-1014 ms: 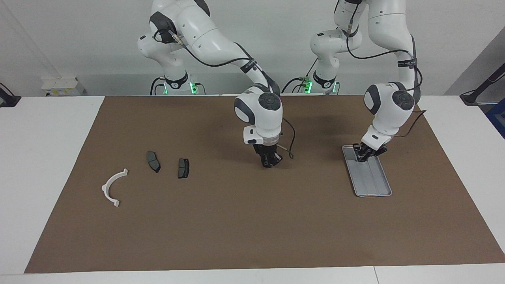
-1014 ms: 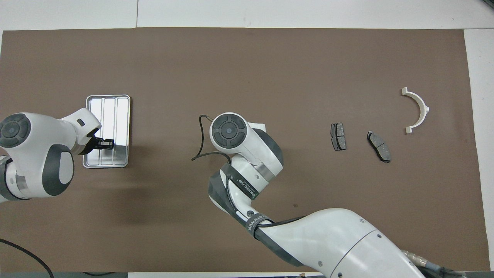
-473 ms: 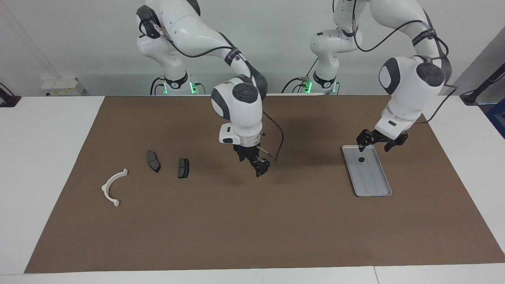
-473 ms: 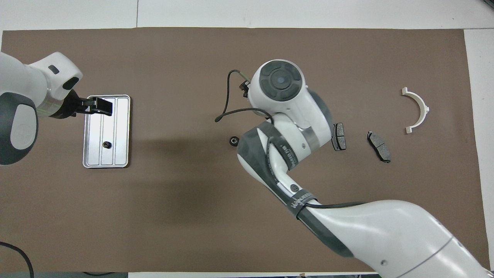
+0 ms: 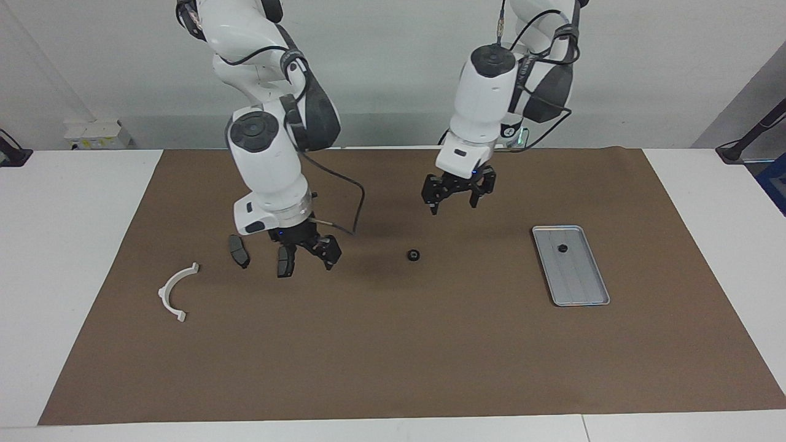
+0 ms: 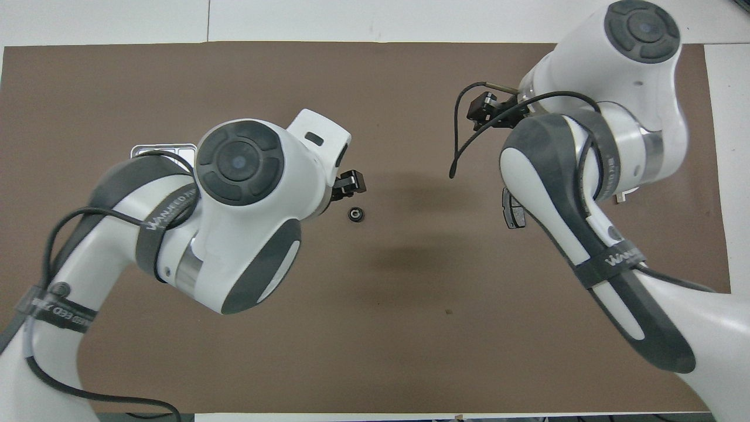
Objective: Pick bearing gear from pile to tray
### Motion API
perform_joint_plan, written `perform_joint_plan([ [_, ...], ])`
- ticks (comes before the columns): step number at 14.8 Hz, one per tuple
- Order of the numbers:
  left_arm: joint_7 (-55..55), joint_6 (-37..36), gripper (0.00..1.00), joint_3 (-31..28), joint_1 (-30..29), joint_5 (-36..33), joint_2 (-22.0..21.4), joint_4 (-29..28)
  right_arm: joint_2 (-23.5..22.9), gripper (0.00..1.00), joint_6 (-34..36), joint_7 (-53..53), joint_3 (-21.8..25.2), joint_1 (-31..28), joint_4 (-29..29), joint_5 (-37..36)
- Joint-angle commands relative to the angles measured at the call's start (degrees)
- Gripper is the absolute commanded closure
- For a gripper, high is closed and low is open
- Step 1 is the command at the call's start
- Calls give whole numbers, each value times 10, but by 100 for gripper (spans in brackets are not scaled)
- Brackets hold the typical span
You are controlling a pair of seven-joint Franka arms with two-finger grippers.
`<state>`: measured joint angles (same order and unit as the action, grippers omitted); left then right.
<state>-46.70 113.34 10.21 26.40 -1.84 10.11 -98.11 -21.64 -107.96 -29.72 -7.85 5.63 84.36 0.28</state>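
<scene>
Since earlier: both arms lifted, left gripper (image 5: 457,197) and right gripper (image 5: 305,252) splayed, empty; bearing gear (image 5: 414,255) small, rigid, pinch across rim

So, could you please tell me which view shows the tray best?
The facing view: the whole tray lies unobstructed on the mat, a small black part resting in it. In the overhead view the left arm covers nearly all of it; only one end of its rim shows.

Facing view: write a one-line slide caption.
Both open grippers, left and right, hang above the mat; one gear in the tray.
</scene>
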Motion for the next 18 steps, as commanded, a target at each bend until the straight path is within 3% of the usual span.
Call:
perform_joint_plan([
  [1, -70, 54, 5, -11, 33, -57, 62, 1, 27, 0, 28, 169, -9, -62, 17, 11],
  [5, -122, 141, 5, -16, 52, -105, 152, -1, 63, 0, 61, 235, -6, -112, 22, -17],
  [8, -122, 172, 8, -15, 45, -106, 153, -29, 115, 0, 94, 237, -3, -110, 33, -50],
  [14, -122, 217, 9, -15, 45, -106, 134, -103, 227, 0, 157, 233, -4, -109, 63, -42],
  [16, -125, 213, 9, -14, 45, -104, 133, -107, 250, 0, 207, 230, -3, -97, 64, -41],
  [18, -131, 211, 11, -14, 47, -104, 133, -106, 254, 0, 237, 207, 33, -50, 63, -41],
])
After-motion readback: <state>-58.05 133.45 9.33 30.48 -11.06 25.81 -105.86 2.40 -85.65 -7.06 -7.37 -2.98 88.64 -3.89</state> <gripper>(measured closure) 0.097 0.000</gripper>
